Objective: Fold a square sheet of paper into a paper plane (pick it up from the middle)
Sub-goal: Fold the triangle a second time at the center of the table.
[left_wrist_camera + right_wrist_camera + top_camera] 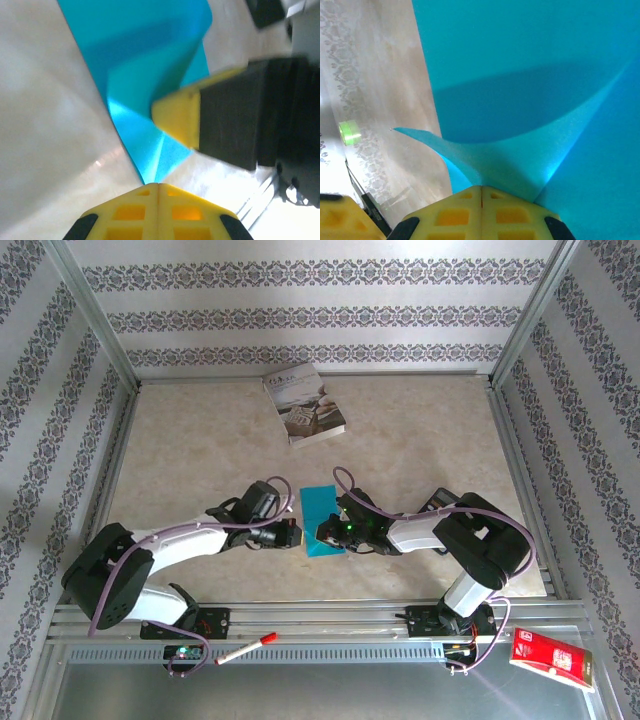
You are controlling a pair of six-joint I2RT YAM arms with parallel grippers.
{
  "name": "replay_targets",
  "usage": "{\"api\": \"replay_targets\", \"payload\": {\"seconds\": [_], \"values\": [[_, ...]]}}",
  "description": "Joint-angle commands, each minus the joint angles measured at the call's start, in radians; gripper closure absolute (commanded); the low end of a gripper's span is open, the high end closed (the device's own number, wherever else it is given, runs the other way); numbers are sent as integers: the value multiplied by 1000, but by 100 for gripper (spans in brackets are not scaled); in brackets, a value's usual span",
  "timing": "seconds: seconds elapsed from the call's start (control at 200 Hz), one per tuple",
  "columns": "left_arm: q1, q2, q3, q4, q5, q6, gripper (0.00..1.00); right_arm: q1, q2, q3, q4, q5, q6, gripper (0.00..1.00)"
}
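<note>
On marbled table [420, 440], thin creased teal paper [318, 505]

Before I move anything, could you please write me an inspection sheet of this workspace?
Surface: beige table, flat, stone pattern.
Job's things: square sheet of paper, teal, creased and partly lifted between the grippers; not yet a plane.
Clutter: book at the far side; red marker and red packet past the near edge.
Grippers: left gripper shut, just left of the sheet; right gripper shut on a raised fold.
Cables: purple cables along both arms, off the sheet.
Surroundings: patterned walls, metal frame.
</note>
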Motion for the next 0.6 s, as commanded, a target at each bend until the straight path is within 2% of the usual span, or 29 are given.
{"api": "replay_targets", "payload": {"seconds": [0.0,0.335,0.595], "values": [[-40,29,-5,97,70,-86,100,-8,42,-32,-66,28,11,99],[-50,146,21,156,73,-117,100,-8,38,-35,-69,30,12,99],[-50,183,30,189,84,-126,100,-8,40,-37,-70,30,11,100]]}}
